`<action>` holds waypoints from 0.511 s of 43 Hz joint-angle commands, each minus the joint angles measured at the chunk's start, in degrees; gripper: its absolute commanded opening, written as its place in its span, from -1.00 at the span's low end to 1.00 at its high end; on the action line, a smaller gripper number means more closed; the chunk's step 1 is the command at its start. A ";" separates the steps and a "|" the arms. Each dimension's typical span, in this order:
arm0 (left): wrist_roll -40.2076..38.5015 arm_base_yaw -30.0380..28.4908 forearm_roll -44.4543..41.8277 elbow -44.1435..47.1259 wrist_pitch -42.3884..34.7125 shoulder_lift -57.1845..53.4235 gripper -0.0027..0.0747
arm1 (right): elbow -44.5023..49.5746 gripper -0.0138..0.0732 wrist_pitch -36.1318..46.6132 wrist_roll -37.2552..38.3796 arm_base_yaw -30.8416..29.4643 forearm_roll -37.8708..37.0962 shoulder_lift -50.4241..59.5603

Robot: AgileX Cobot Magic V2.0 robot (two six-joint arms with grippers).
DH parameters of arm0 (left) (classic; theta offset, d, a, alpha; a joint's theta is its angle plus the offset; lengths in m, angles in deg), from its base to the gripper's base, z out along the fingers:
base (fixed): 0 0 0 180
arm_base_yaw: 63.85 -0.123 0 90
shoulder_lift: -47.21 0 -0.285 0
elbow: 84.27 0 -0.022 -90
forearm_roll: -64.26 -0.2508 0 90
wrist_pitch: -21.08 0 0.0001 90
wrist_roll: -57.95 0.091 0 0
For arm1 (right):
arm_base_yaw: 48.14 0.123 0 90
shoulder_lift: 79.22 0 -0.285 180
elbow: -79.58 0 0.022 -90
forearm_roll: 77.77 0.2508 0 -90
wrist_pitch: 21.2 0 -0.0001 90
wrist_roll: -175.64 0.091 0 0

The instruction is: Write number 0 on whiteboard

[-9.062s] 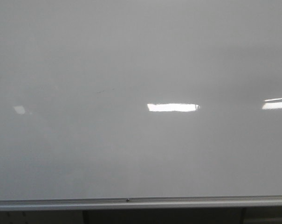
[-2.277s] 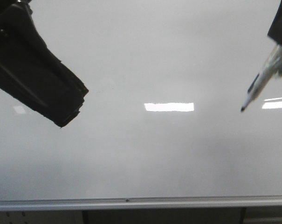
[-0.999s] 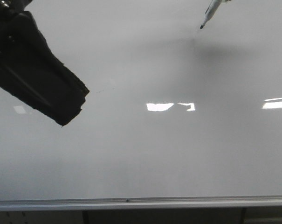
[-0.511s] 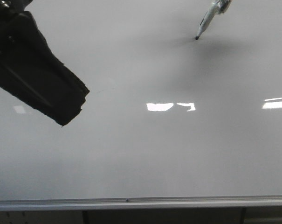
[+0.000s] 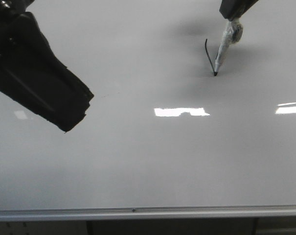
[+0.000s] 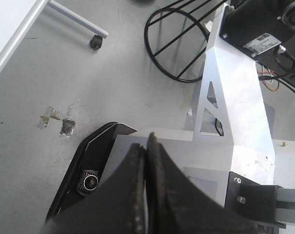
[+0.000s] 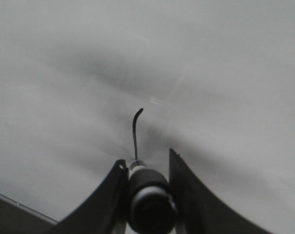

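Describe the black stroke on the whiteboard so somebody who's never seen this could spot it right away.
Look at the big whiteboard, in its upper right part. There the right gripper holds a marker tip-down on the board. The stroke is the short, thin, curved black line ending at that tip, the only ink mark there.

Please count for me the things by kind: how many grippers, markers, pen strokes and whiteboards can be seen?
Grippers: 2, the left gripper and the right gripper
Markers: 1, the marker held in the right gripper
Pen strokes: 1, a short black stroke
Whiteboards: 1, the whiteboard
Total: 5
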 commanded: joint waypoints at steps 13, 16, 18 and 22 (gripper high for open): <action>0.05 0.48 3.49 -1.72 0.62 -1.87 -0.98 | -2.07 -0.82 1.73 -0.18 -4.77 -2.67 2.54; 0.05 0.48 3.49 -1.72 0.62 -1.87 -0.98 | -2.07 -0.82 2.02 -0.18 -5.84 -2.67 2.84; 0.05 0.48 3.49 -1.72 0.62 -1.87 -0.98 | -2.07 -0.82 2.51 -0.18 -6.39 -2.67 3.13; 0.05 0.48 3.49 -1.72 0.62 -1.87 -0.98 | -2.07 -0.82 4.01 -0.18 -7.15 -2.67 3.90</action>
